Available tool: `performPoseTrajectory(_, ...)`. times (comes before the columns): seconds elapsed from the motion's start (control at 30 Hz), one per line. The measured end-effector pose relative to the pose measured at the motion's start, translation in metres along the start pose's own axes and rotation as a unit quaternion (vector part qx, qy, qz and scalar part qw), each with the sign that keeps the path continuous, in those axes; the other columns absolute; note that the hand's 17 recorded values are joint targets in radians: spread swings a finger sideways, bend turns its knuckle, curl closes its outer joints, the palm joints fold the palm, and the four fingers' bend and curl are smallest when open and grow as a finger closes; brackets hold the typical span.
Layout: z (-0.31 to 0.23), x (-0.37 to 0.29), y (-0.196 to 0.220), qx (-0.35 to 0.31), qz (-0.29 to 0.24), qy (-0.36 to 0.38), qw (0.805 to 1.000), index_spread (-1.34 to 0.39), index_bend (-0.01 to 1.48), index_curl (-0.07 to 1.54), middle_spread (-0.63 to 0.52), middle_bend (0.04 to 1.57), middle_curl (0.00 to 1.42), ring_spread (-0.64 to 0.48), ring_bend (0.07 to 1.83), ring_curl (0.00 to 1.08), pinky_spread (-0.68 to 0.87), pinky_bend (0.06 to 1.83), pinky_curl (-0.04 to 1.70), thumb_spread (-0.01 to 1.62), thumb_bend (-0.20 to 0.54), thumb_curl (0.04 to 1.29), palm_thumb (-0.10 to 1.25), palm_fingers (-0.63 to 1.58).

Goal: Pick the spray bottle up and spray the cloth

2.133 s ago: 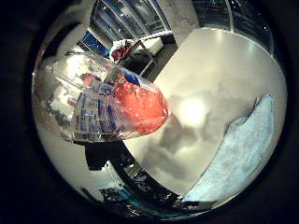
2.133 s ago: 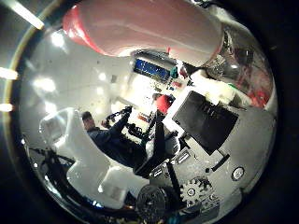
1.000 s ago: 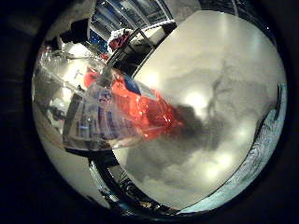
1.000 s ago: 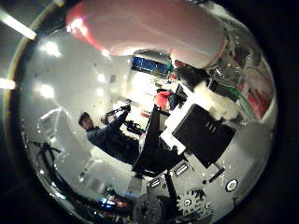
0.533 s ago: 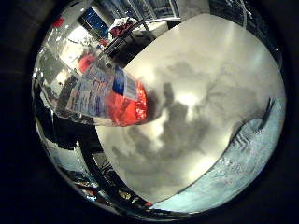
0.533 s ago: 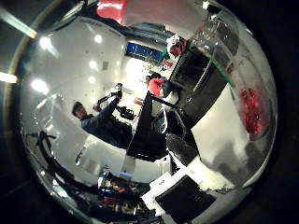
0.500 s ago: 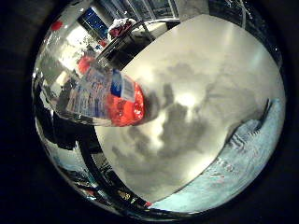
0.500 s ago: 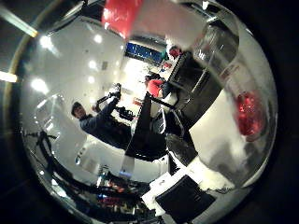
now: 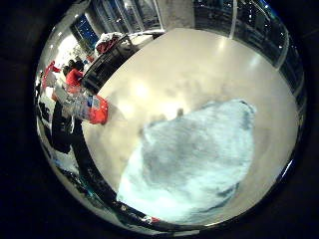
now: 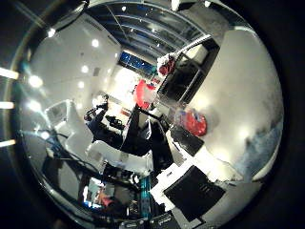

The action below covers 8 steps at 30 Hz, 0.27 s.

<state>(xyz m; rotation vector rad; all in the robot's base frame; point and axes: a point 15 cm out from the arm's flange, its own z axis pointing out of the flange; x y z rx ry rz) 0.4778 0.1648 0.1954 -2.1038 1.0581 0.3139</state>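
Observation:
In the little finger side palm view, the spray bottle (image 9: 90,108), clear with red liquid and a blue-and-white label, rests on the white table (image 9: 199,70) near its edge. It looks small and is well away from the palm. The grey-blue cloth (image 9: 189,159) lies spread on the table below the palm, away from the bottle. In the thumb side palm view the bottle shows as a small red shape (image 10: 195,122) on the table. Part of my hand (image 10: 195,196), black and white, lies along that view's edge, not curled round anything.
Beyond the table's edge there are desks, chairs and dark equipment (image 10: 143,134) in a lit room. A white machine part (image 10: 110,157) stands beside the table. The table's edge (image 9: 95,164) runs close to the bottle and the cloth.
The bottle, which filled much of the little finger side palm view, is let go and now sits small and far off. The view has swung over the cloth.

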Motion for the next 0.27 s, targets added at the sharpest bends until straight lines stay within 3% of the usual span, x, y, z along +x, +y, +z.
performPoseTrajectory(0.27,-0.078,0.032,0.046,-0.009,0.021,0.051,0.998,-0.42,0.18,0.32,-0.02,0.19,0.33,-0.01,0.33,0.23,0.35,0.32,0.32,1.02,-0.024,0.37,0.72,0.21)
